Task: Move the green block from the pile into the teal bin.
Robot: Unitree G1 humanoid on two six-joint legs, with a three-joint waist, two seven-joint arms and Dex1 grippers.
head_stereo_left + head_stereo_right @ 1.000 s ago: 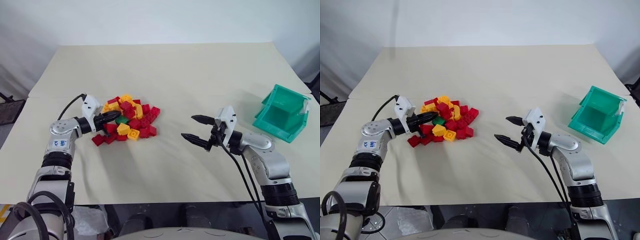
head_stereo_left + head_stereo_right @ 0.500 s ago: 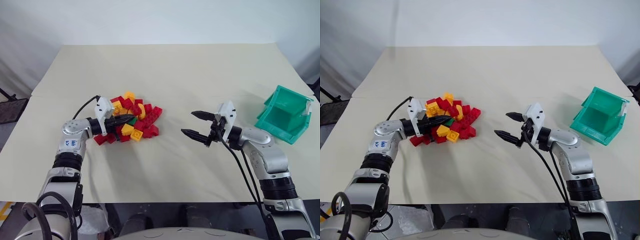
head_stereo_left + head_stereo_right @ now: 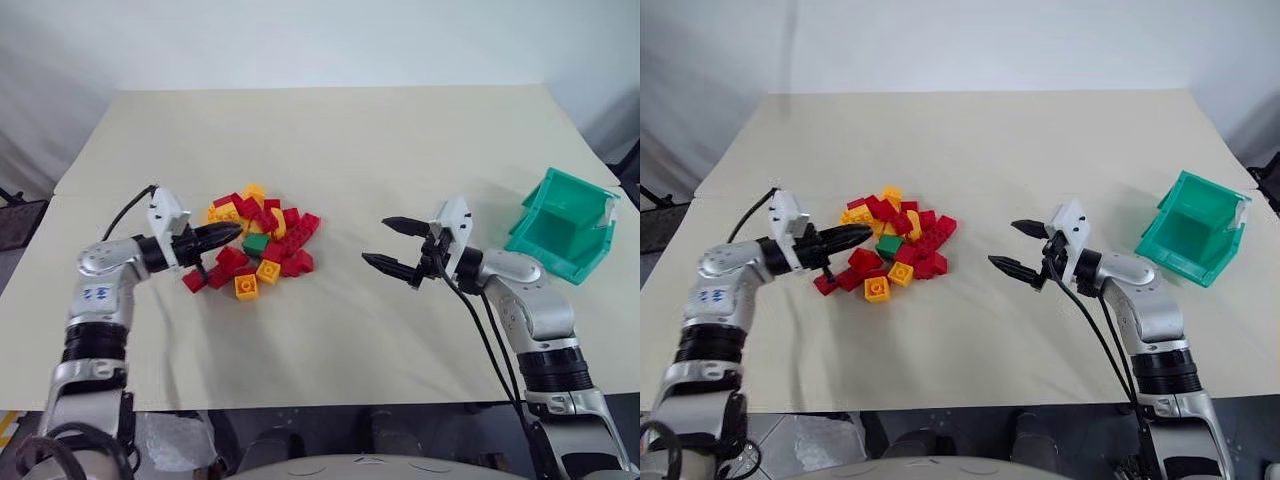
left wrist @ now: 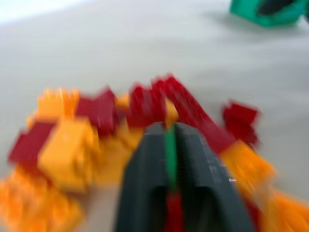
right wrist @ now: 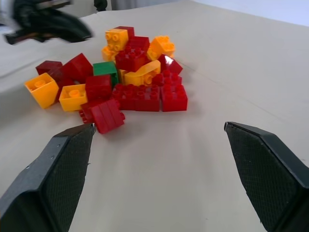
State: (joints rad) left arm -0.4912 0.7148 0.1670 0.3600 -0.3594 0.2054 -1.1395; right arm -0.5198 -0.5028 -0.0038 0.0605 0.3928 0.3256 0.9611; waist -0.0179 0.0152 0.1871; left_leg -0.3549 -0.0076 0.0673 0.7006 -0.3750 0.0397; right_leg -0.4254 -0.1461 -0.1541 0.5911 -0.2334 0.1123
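The green block (image 3: 255, 243) lay in the pile (image 3: 258, 243) of red and yellow bricks on the left half of the desk (image 3: 330, 150), a smooth side facing up among the reds, not held by anything. The left claw (image 3: 232, 232) pointed into the pile from the side toward the desk's left edge, its tips just beside the block; its fingers looked nearly together, and whether they were clenched or parting could not be told from the views. That low, level aim suited a pinch on one brick without scattering its neighbours. The right claw (image 3: 385, 242) hung released, fingers spread wide and empty, over bare desk between the pile and the teal bin (image 3: 566, 226), seemingly waiting to receive the block. The bin sat near the desk's right edge, well apart from the pile, tilted with its open mouth facing inward; its visible interior held no brick.
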